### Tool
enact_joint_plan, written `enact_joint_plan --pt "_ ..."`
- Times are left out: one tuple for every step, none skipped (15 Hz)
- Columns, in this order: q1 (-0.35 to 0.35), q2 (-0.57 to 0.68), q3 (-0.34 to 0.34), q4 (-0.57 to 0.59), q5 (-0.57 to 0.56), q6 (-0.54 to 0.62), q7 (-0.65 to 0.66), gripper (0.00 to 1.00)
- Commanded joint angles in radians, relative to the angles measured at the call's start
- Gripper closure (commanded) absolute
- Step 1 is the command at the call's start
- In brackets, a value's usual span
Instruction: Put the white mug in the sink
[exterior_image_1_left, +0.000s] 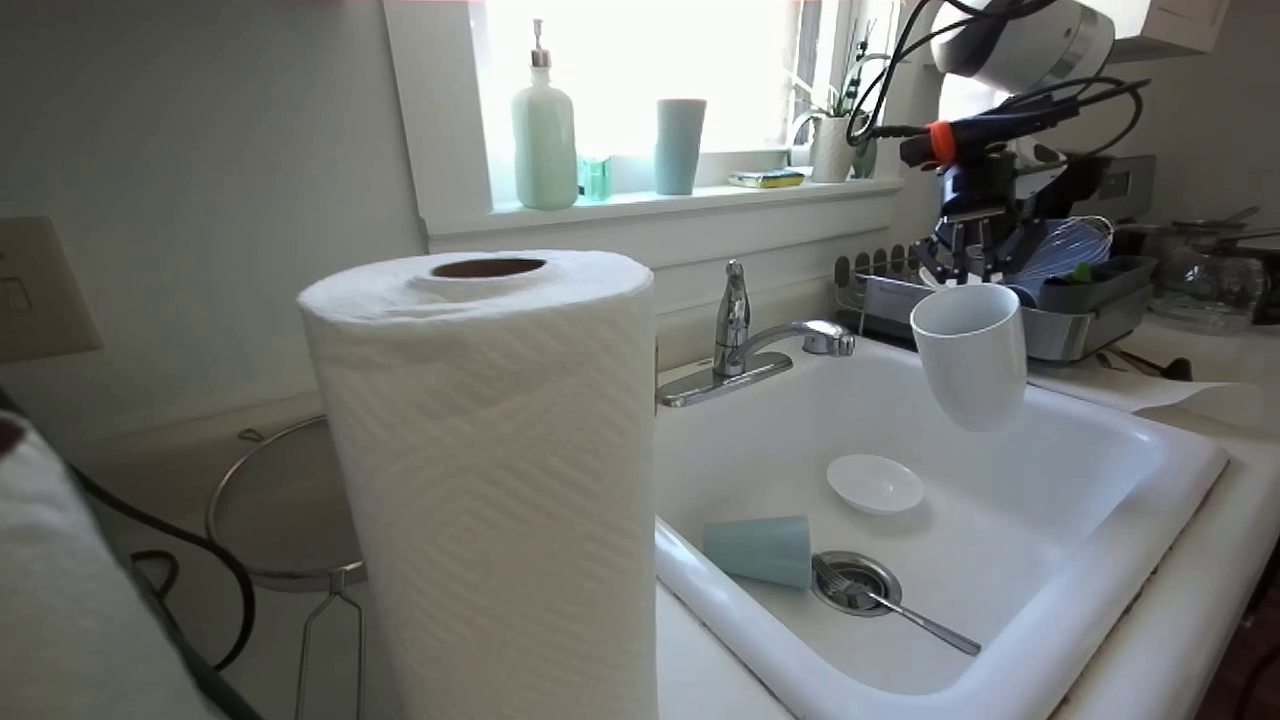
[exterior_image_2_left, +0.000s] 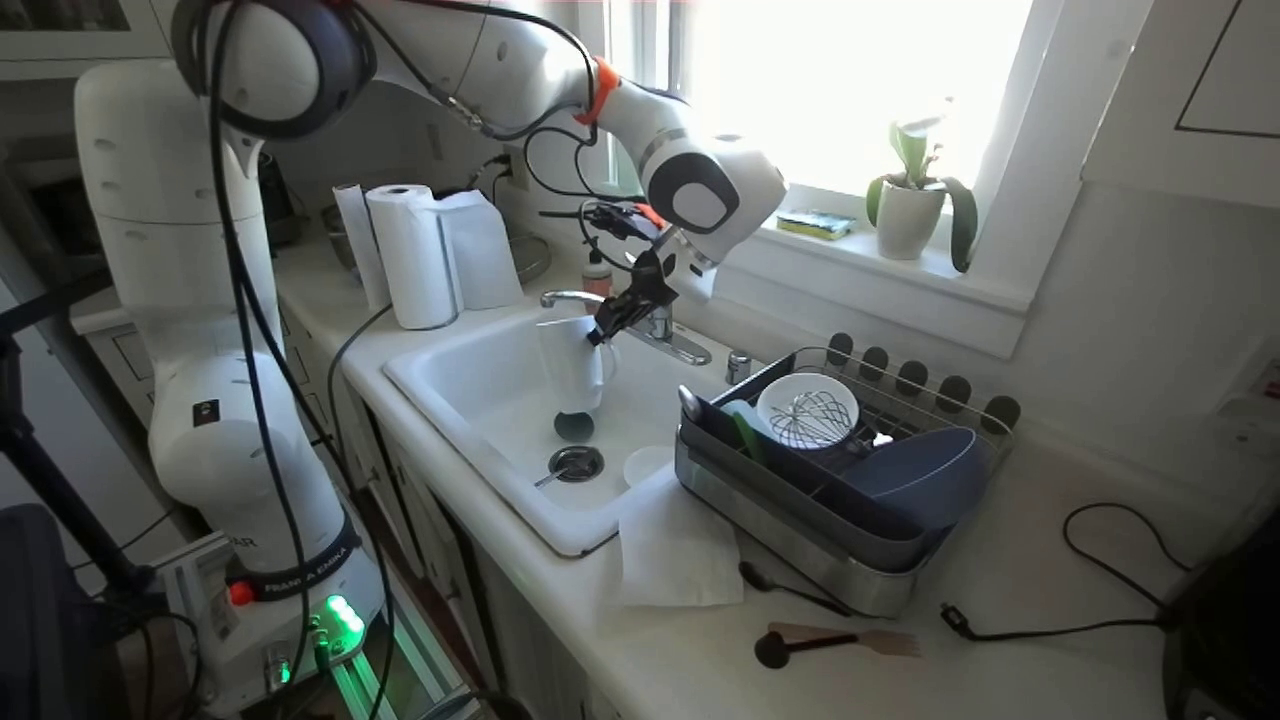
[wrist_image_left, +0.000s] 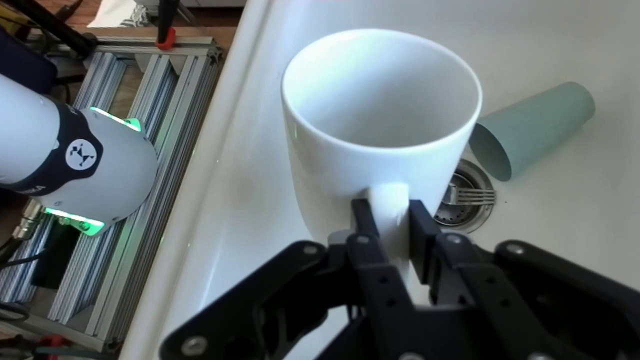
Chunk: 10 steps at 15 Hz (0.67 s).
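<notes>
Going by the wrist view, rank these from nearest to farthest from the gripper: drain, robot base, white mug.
1. White mug: its handle is clamped in the gripper.
2. Drain: down in the sink, right of the handle.
3. Robot base: outside the sink, at the view's left.

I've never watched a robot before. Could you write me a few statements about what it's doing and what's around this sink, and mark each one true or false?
1. The gripper has the white mug by its handle. True.
2. A pale green tumbler lies on its side in the sink. True.
3. The white mug is resting on the floor of the sink. False: it is held in the air above it.
4. A pump bottle stands upright on the windowsill. True.
5. The flat white dish covers the drain. False: a fork lies across the drain, and the dish lies apart from it.
</notes>
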Motion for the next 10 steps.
enact_joint_plan --pt "0.008 0.012 0.004 -0.029 0.073 0.05 0.002 0.95" --pt "0.011 0.019 0.008 -0.042 0.094 0.079 0.005 0.95" --pt "0.014 0.025 0.011 -0.063 0.135 0.121 0.018 0.95" --pt "0.015 0.032 0.016 -0.08 0.177 0.153 0.017 0.95" --pt "0.018 0.03 0.019 -0.108 0.228 0.226 0.015 0.95" --pt "0.022 0.035 0.023 -0.128 0.27 0.278 0.017 0.95" --pt "0.026 0.041 0.028 -0.145 0.316 0.326 0.026 0.95" --pt "0.034 0.043 0.034 -0.168 0.359 0.394 0.019 0.95" --pt "0.044 0.049 0.04 -0.192 0.393 0.466 0.008 0.95" --pt "0.052 0.057 0.046 -0.208 0.423 0.519 -0.001 0.95"
